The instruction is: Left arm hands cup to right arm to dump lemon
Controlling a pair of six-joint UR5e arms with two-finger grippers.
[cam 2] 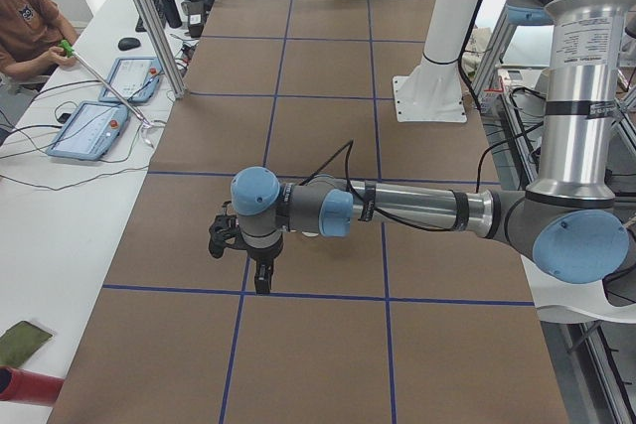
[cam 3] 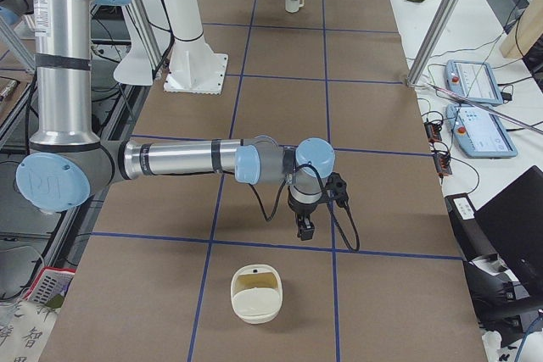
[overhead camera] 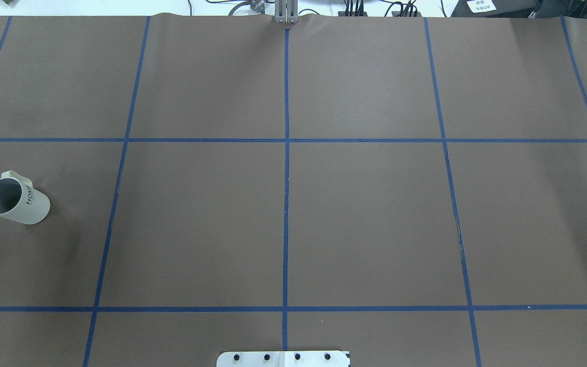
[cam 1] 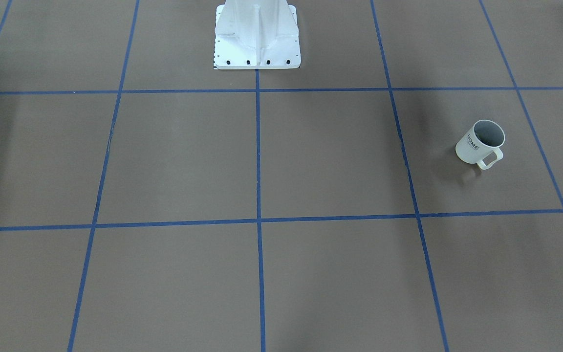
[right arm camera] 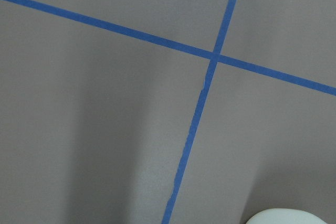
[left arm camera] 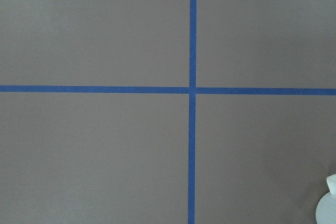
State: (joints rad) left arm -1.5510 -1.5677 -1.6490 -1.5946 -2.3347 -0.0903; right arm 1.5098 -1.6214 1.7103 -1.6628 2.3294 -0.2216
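1. Step: start, cup [overhead camera: 16, 199] not yet picked up. It stands upright on table [overhead camera: 365, 214], robot's left side, well apart from both grippers. No lemon visible.
2. L gripper [cam 2: 261, 280] & R gripper [cam 3: 303, 230] hang over table; open or closed, can't tell.
3. Next: L gripper must reach cup, grip it, keep it upright.
4. Overhead shows cup, no grippers. Side views show those; right one adds bowl [cam 3: 256, 298] near R gripper.

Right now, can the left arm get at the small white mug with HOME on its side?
Probably yes. The small white HOME mug stands upright on the brown table, on the side of the left arm, with nothing beside or over it.
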